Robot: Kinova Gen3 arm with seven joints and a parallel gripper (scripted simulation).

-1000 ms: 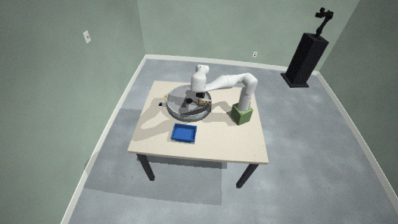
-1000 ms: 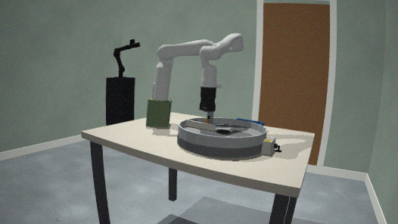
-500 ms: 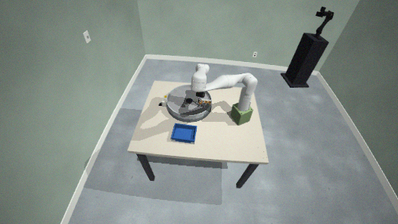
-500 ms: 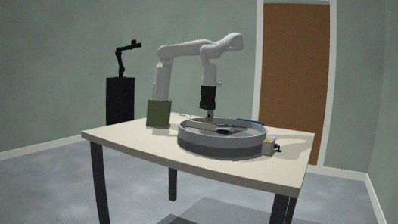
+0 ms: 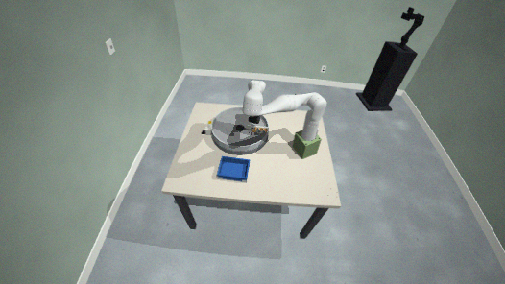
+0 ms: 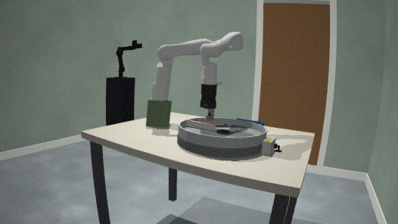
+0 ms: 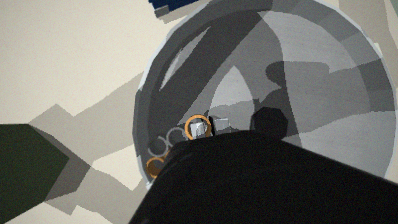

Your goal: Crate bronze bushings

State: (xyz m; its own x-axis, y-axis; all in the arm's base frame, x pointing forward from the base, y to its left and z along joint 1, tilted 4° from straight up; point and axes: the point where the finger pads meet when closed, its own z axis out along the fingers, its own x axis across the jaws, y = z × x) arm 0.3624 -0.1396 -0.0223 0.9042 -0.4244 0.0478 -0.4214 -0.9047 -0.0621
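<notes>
The grey turning table (image 5: 240, 130) stands on the table, and also shows in the exterior view (image 6: 222, 137). My gripper (image 7: 206, 124) is shut on a bronze bushing (image 7: 197, 126), with one finger inside the ring. It holds the bushing low over the turning table's edge (image 6: 208, 117); I cannot tell whether the bushing touches the surface. Beside it on the turning table lie two steel bushings (image 7: 167, 141) and another bronze bushing (image 7: 156, 165), partly hidden by my wrist. The blue crate (image 5: 233, 169) sits on the table in front of the turning table.
My arm's green base block (image 5: 307, 145) stands to the right of the turning table. A small motor box (image 6: 268, 146) is fixed to the turning table's rim. A black pedestal (image 5: 389, 76) stands in the far corner of the room.
</notes>
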